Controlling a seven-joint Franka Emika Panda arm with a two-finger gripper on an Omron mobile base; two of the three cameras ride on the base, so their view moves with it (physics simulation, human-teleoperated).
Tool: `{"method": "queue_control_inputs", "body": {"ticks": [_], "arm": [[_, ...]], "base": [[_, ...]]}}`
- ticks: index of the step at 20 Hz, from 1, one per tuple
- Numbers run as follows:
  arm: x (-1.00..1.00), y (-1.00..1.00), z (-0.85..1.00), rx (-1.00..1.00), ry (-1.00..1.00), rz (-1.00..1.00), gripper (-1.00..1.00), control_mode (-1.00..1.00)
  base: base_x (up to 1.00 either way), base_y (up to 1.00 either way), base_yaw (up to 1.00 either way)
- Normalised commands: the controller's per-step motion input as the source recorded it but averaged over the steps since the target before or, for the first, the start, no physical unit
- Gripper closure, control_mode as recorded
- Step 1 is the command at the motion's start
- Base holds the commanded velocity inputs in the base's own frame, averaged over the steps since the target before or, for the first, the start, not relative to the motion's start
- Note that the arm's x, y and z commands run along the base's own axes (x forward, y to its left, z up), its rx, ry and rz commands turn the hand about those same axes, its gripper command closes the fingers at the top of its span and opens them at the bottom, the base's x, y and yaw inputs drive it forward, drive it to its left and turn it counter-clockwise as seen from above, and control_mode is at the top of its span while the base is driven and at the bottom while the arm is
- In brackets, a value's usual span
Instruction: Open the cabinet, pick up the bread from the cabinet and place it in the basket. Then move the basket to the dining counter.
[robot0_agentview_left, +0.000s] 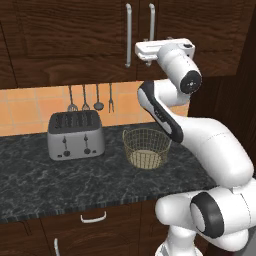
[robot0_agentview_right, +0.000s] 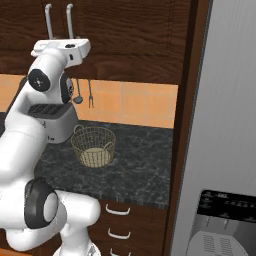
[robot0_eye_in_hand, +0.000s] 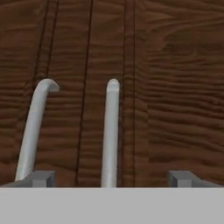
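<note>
I am holding my gripper up in front of the cabinet, level with the lower ends of its two bar handles. Its fingers are standing wide apart, open and gripping nothing. In the hand view, the right handle is sitting between the fingertips, while the left handle is curving above the left tip. I cannot tell whether either finger is touching a handle. Both cabinet doors are sitting shut, with the seam between them running up between the handles.

In the left base view, my hand is hovering in front of the right handle, close to the door face.

The basket is standing upright on the black counter, toward its right end and well back from the front edge. It is sitting empty, its tan base showing through the mesh. A toaster is standing to its left, apart from it, nearer the tiled wall. Four utensils are hanging on that wall above the toaster. A fridge is standing beyond the counter's right end.
</note>
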Motion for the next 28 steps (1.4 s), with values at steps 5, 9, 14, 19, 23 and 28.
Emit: {"method": "queue_control_inputs", "body": {"ticks": [5,9,14,19,23,28], "arm": [[0.58,0.04,0.00,0.00,0.00,0.00,-1.00,-1.00],[0.45,0.09,0.00,0.00,0.00,0.00,-1.00,-1.00],[0.32,0.13,0.00,0.00,0.00,0.00,1.00,-1.00],[0.00,0.00,0.00,0.00,0.00,0.00,1.00,-1.00],[-0.26,-0.05,0.00,0.00,0.00,0.00,1.00,-1.00],[-0.75,-0.30,0.10,0.00,0.00,-0.08,1.00,-1.00]], "base": [[0.00,0.00,0.00],[0.00,0.00,0.00],[0.00,0.00,0.00],[0.00,0.00,0.00],[0.00,0.00,0.00],[0.00,0.00,0.00]]}}
